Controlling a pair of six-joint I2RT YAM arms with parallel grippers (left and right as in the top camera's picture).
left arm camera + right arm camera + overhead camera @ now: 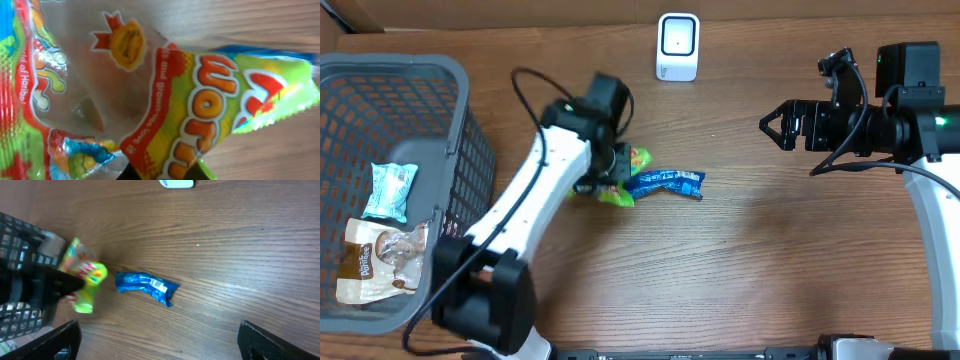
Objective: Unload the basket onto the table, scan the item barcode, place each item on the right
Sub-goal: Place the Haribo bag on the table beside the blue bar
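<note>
A green and yellow gummy-worm bag (632, 160) is being held near the middle of the overhead frame by the left hand (611, 170), which is clenched on the thin film. The bag is just left of a blue packet (670, 183) that is lying on the wooden surface (770, 260). The right hand (773, 125) is being kept wide open and empty at the upper right. The white scanner (678, 45) is being left well apart, at the top centre. The film is crumpled in the left wrist view, so slipping or folding may be risked as the bag is being carried. No barcode is being shown on the visible printed face, so a missed read is likely if that face is being offered to the scanner. The blue packet may also be dragged along. The bag's long axis is running roughly left to right in the overhead frame, slightly tilted. In the left wrist view it is running across the frame, its crimped end pointing right.
</note>
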